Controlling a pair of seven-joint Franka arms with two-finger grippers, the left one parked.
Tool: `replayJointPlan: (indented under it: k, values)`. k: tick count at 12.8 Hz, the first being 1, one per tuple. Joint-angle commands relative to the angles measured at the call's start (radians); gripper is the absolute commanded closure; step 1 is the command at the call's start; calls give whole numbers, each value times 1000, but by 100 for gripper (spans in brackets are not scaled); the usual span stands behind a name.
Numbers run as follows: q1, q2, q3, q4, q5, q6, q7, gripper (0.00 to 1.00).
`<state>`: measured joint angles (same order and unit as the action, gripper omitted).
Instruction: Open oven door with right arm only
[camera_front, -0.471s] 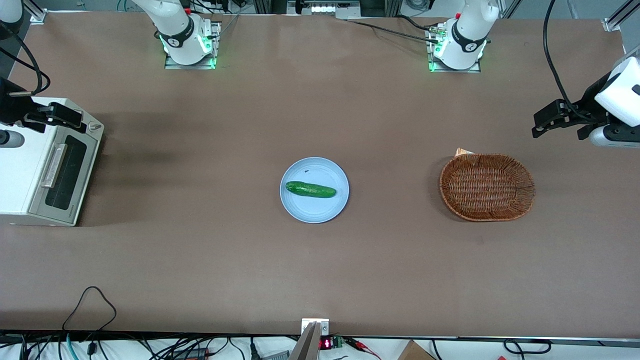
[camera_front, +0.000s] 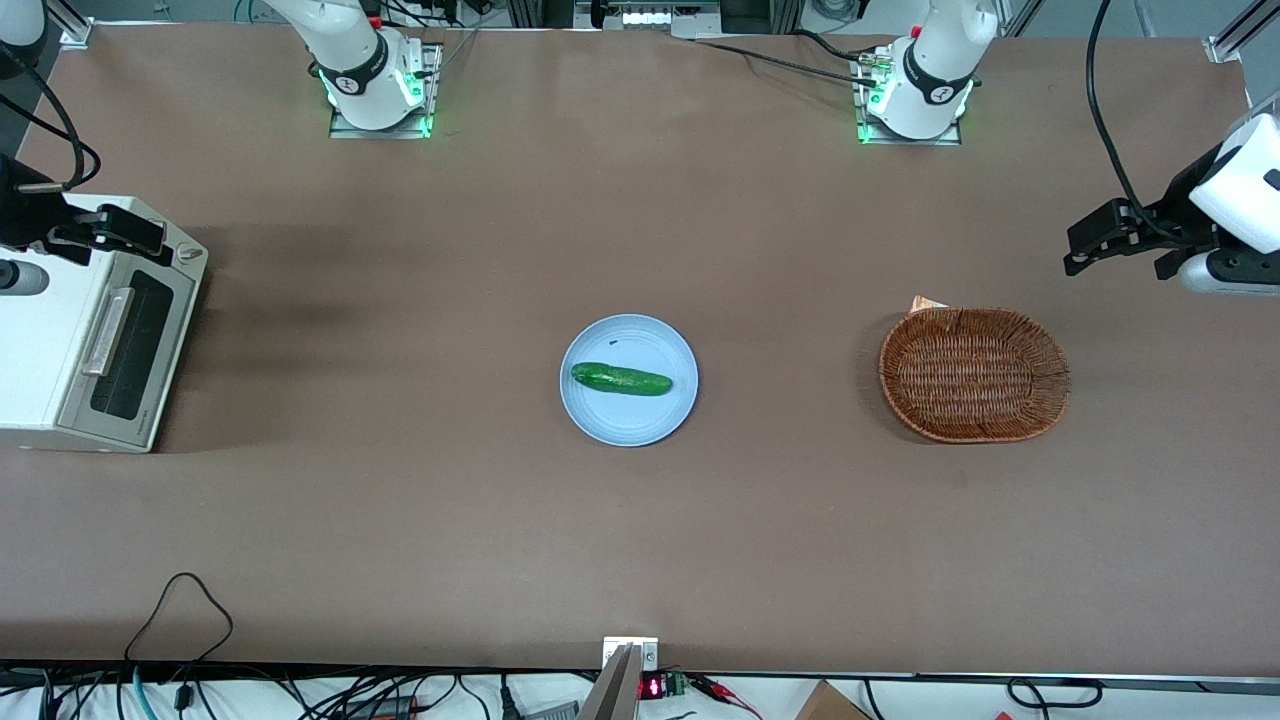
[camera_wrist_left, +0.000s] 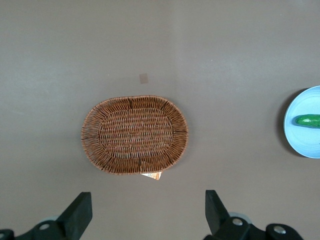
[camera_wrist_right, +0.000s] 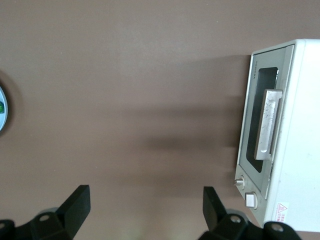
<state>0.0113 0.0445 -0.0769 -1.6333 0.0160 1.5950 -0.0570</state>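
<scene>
The white toaster oven (camera_front: 40, 350) stands at the working arm's end of the table. Its silver-grey door (camera_front: 125, 345) with a dark window and a bar handle (camera_front: 108, 331) is closed. It also shows in the right wrist view, door (camera_wrist_right: 264, 125), handle (camera_wrist_right: 268, 124) and knobs (camera_wrist_right: 240, 183). My right gripper (camera_front: 125, 232) hangs high above the oven's edge farthest from the front camera, over its knobs. It is open and empty, with its fingers (camera_wrist_right: 75, 204) spread wide above bare table beside the oven's front.
A light blue plate (camera_front: 600, 415) with a green cucumber (camera_front: 621, 379) lies mid-table. A brown wicker basket (camera_front: 975, 374) lies toward the parked arm's end. Cables run along the table edge nearest the front camera.
My right gripper has not moved. The oven door has not moved.
</scene>
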Motion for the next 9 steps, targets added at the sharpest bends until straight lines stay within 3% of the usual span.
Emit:
replayJointPlan:
  k: [1,9]
  values:
    - [-2,-3,2,6,-7,-12,-3,0]
    - [3,1,5,4,-10,-6,-43,0]
